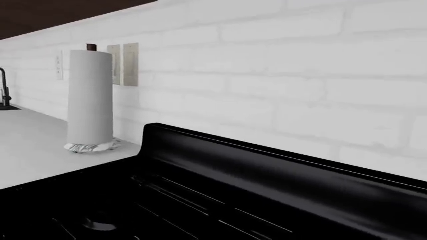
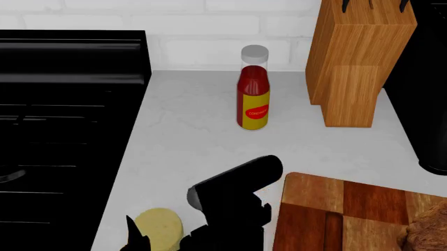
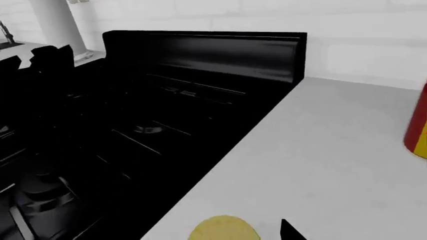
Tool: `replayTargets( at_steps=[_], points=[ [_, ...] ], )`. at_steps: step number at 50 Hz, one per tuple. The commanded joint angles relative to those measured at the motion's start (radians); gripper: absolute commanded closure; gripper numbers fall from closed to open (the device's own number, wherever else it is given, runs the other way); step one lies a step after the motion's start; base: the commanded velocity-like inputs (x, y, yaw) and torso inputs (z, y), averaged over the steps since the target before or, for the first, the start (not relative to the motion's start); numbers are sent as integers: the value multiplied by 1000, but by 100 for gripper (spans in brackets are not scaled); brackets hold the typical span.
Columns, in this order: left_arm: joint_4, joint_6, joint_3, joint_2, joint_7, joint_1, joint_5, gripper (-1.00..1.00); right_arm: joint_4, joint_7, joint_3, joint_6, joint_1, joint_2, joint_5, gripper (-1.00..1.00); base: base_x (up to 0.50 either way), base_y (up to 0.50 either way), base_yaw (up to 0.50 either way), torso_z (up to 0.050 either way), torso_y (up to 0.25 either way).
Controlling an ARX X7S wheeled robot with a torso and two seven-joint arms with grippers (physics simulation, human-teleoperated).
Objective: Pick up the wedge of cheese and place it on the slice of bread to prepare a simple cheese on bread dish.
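The wedge of cheese [image 2: 159, 226], a small pale yellow puck, lies on the white counter beside the stove edge. It also shows in the right wrist view [image 3: 223, 230]. My right gripper [image 2: 160, 238] is open and low over it, with one black finger on each side; one fingertip [image 3: 290, 231] shows beside the cheese. The slice of bread [image 2: 429, 230], brown and crusty, peeks in on the chequered cutting board [image 2: 328, 209]. A dark blocky shape over the stove [image 3: 43, 57] seems to be my left gripper; its jaws are unclear.
A red-and-yellow condiment bottle [image 2: 253, 89] stands at the back of the counter. A wooden knife block [image 2: 356, 63] stands to its right. The black stove [image 2: 63, 120] fills the left. A paper towel roll [image 1: 90, 100] stands beyond the stove.
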Motion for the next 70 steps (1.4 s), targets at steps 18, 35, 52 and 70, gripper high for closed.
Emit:
replayTargets(
  at_steps=[18,35,52,70],
  points=[
    [-10,10,1,-2,-10,-3,-1,-100,14,76,-22,107,15,9,67,-100,0,0,0,0,0],
    [-12,22,-1,-2,-17,1,-1,-100,89,43,-60,11,-16,39,27,-100,0,0,0,0,0],
    [2,20,-4,-3,-20,5,-10,-100,207,-6,-105,-63,13,52,-10,-100,0,0,0,0,0],
    [2,25,-5,-5,-20,7,-17,-100,261,-28,-157,-95,29,48,-12,-100,0,0,0,0,0]
  ],
)
